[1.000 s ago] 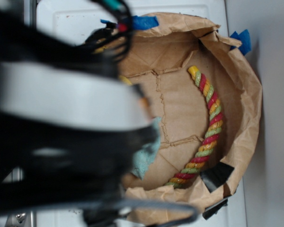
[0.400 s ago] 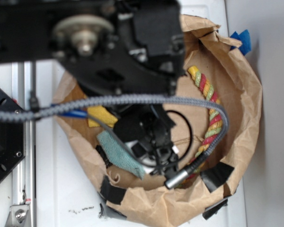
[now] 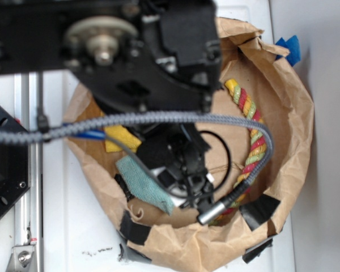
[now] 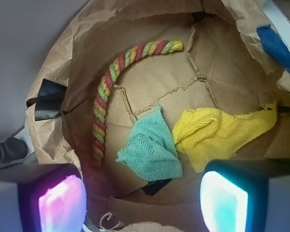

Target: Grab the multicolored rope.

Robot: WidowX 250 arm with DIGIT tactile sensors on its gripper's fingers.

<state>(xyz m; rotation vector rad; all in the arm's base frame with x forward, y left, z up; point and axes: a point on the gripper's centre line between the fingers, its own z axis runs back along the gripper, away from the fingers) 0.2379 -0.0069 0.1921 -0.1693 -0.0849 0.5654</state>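
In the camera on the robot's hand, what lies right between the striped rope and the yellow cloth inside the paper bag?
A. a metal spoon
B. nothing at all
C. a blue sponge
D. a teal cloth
D. In the wrist view the crumpled teal cloth lies on the bag floor, with the multicolored rope curving on one side and the yellow cloth on the other.

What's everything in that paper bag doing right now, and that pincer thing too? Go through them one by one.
multicolored rope: lying curved along the bag wall, not held.
teal cloth: crumpled on the bag floor, touching the yellow cloth.
yellow cloth: crumpled, one end stretched toward the wall.
paper bag: open, rim rolled down and taped.
pincer: open, above the cloths, holding nothing.
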